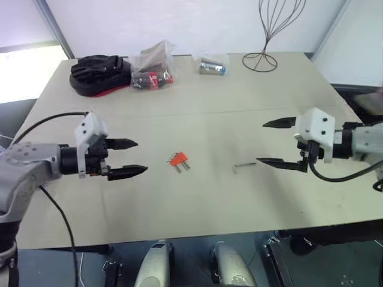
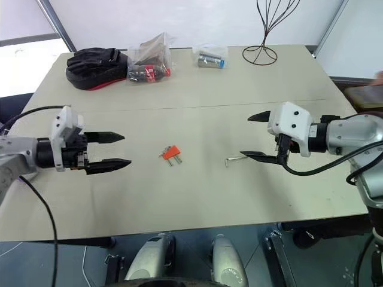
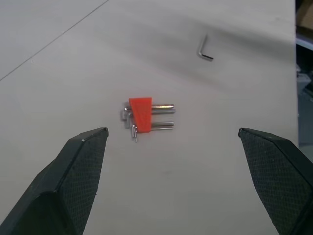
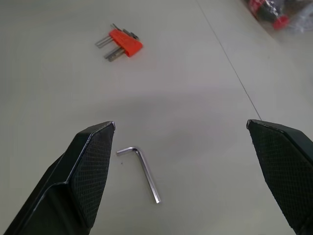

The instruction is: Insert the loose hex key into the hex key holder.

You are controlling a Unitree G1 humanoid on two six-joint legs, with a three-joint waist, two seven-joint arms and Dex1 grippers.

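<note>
Loose hex key (image 4: pixel 143 171) is what my next reach hinges on: it lies flat on the bare desk (image 1: pixel 197 203), just ahead of and a little below my right end effector (image 1: pixel 276 143), whose two black fingers stand wide apart and hold nothing. From the right wrist view the key sits near the inner edge of one finger (image 4: pixel 83 171), not centred in the gap, so I judge I need to slide sideways before I come down on it. Its long shank runs roughly across the desk, between the two arms, with the short bent end on the side toward the hex key holder (image 1: pixel 178 160). That orange-red block lies near the middle of the desk, well apart from the key, with short grey keys sticking out of it toward me. My left end effector (image 1: pixel 133 158) hovers with fingers spread and empty, pointing at the holder and nearer to it than the right one, so I reckon the right takes the key and the left steadies the block. Nothing stands between either arm and its target; the black glove (image 1: pixel 100 73), the red-and-black packet (image 1: pixel 152 76), the small can (image 1: pixel 212 67) and the wire stand (image 1: pixel 263 42) all sit along the far edge, out of the way
</note>
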